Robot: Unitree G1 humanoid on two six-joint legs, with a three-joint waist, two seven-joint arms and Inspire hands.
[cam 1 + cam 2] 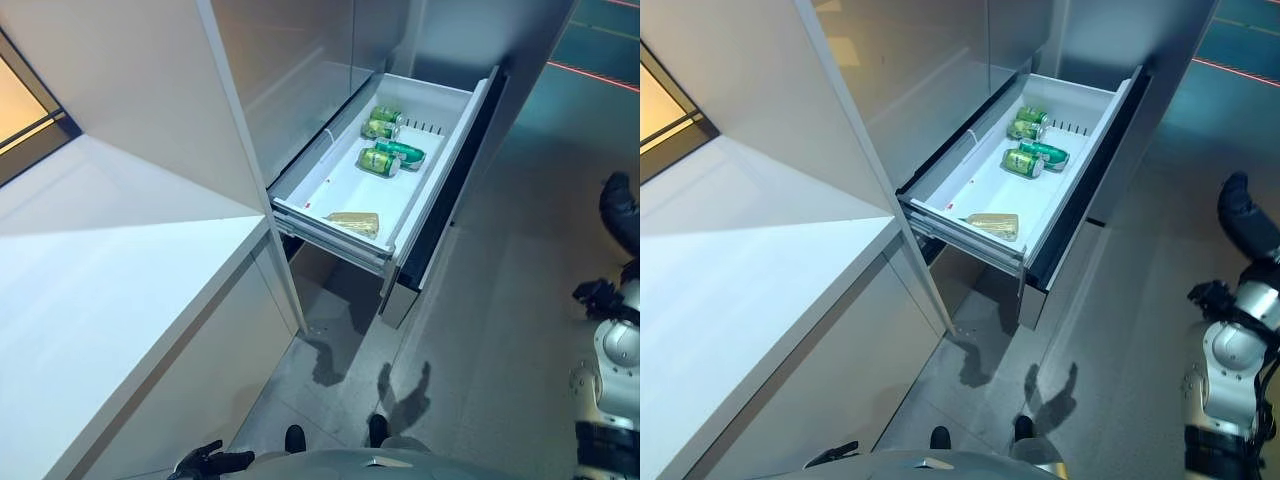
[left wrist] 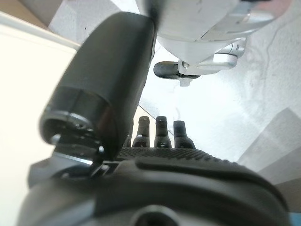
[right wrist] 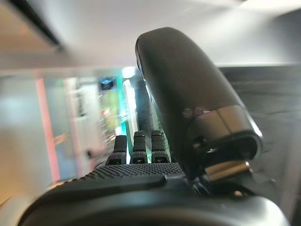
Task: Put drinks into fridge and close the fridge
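The fridge drawer (image 1: 312, 170) stands pulled out, white inside with a dark front panel (image 1: 455, 195). Several green drink cans (image 1: 380, 160) lie on their sides in its far half, and a flat yellowish packet (image 1: 354, 222) lies at its near end. My left hand (image 1: 205, 462) hangs low at the bottom left, far from the drawer, fingers straight and empty; the left wrist view shows the same fingers (image 2: 161, 129). My right hand (image 1: 1245, 215) is raised at the far right, apart from the drawer. Its fingers (image 3: 138, 143) are straight and hold nothing.
A white counter (image 1: 100, 290) fills the left side, with a tall white cabinet panel (image 1: 150, 90) between it and the fridge. Grey floor (image 1: 500, 330) spreads below and to the right of the drawer. A red line (image 1: 590, 72) crosses the floor at the far right.
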